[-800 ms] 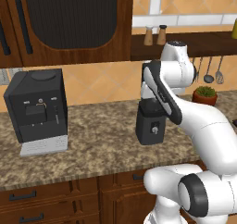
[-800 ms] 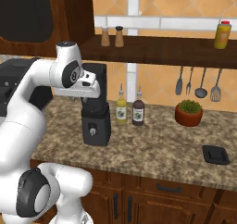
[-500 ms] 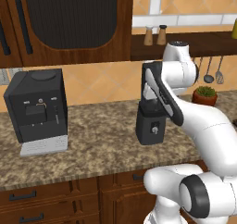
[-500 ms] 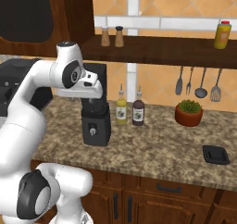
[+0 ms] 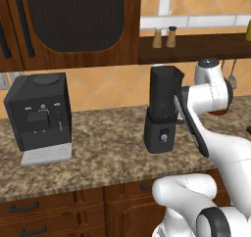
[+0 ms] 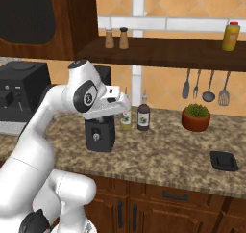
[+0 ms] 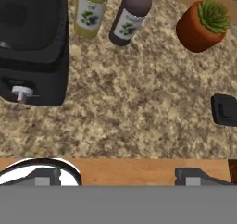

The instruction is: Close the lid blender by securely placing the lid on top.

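Note:
The black blender [image 5: 162, 111] stands mid-counter, its tall dark jar open at the top over a cube base with a small knob [image 7: 18, 94]. In the right base view my arm hides most of the jar, leaving the base [image 6: 98, 135] in sight. The lid [image 6: 224, 160], a flat black square, lies on the counter far to the right, near the front edge, and reaches the right border of the hand view [image 7: 225, 109]. My gripper [image 6: 119, 102] hangs in front of the blender and a little to its right, facing down. Its fingertips [image 7: 46, 174] stand wide apart, open, with nothing between them.
A boxy black coffee machine [image 5: 37, 111] sits at the counter's left. A yellow bottle [image 7: 90, 10] and a dark bottle [image 7: 129, 17] stand right of the blender by the wall, then a potted plant [image 7: 201, 26]. Utensils [image 6: 204, 85] hang on the wall.
My arm has swung right, so the jar now shows whole in the left base view. The blender and lid have not moved.

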Motion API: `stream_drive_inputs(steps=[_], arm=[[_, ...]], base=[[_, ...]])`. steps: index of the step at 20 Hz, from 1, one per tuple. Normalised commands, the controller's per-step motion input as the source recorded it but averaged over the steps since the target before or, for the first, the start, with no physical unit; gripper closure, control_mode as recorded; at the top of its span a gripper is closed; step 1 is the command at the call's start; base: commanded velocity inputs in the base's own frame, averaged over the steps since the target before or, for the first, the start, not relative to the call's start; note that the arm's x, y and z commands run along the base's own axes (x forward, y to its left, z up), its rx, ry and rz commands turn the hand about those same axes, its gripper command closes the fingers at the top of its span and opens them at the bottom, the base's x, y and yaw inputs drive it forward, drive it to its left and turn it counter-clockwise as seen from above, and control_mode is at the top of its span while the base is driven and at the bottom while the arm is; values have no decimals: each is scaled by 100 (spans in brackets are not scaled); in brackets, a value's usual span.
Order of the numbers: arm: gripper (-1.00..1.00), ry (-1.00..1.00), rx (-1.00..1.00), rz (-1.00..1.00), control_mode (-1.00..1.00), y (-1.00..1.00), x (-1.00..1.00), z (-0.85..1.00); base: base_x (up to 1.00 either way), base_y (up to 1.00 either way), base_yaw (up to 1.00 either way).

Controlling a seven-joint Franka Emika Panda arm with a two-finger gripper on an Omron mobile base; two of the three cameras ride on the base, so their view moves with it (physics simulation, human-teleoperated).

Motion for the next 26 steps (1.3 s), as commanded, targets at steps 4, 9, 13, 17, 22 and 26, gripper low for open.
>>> stream_drive_inputs(steps=[4,9,13,17,22,26], arm=[[-100,0,-24,-7,-100,-100,0,-36],[-100,0,-11,-12,-100,-100,0,-9],[-100,0,9,-13,-100,-100,0,0],[-100,-1,14,-8,-100,-100,0,0],[-100,-1,18,-4,-100,-100,0,0],[-100,0,25,0,-100,-98,0,2]], base=[[0,0,0],[0,0,0],[0,0,0],[0,0,0],[0,0,0],[0,0,0]])
